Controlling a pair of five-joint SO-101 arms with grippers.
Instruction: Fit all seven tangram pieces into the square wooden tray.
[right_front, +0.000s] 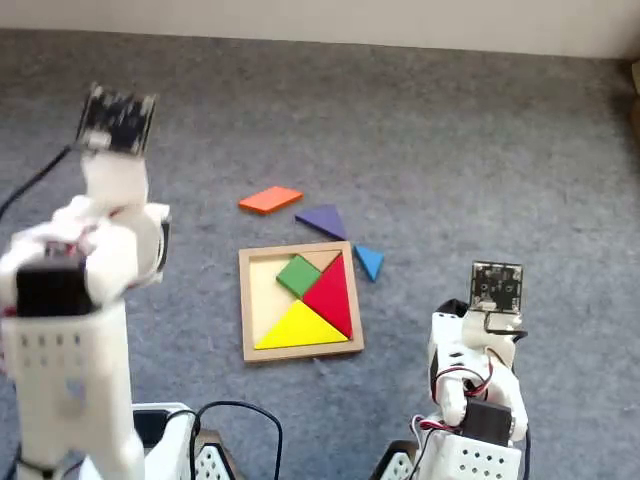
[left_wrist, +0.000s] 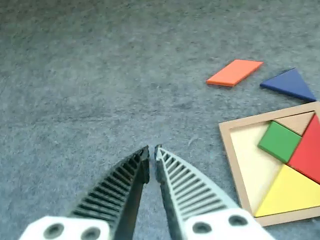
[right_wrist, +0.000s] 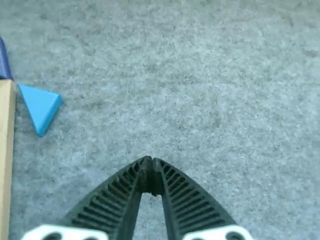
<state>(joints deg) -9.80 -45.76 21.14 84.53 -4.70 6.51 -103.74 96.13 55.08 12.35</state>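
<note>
Item 1, your right gripper (right_wrist: 151, 162): clenched, tips pressed together with nothing between them; it hangs over bare grey table (right_front: 470, 140); the right arm (right_front: 475, 400) sits folded low at the near edge, to the right of the tray.

Item 2, your left gripper (left_wrist: 151, 150): closed down to a sliver of a gap at the tips, holding nothing; it hangs above the table well to the left of the tray; the left arm (right_front: 70, 330) stands tall at the near left.

Item 3, square wooden tray (right_front: 300, 352): flat on the table between your two arms and a little beyond them; partly filled. Contents: yellow triangle (right_front: 300, 328) along the near rim; red triangle (right_front: 332, 295) against the right rim, touching the yellow one; green square (right_front: 298, 275) set on its corner, touching the red triangle; the left strip of the floor is bare pale wood (a tan triangular patch at the far rim may be a piece or bare floor; you cannot tell).

Item 4, light blue triangle (right_front: 369, 261): small, loose on the table, just beside the tray's far right corner.

Item 5, dark purple triangle (right_front: 322, 220): loose, just beyond the tray's far rim.

Item 6, orange parallelogram (right_front: 270, 199): farthest out; loose, beyond and left of the dark purple triangle, apart from it.
</note>
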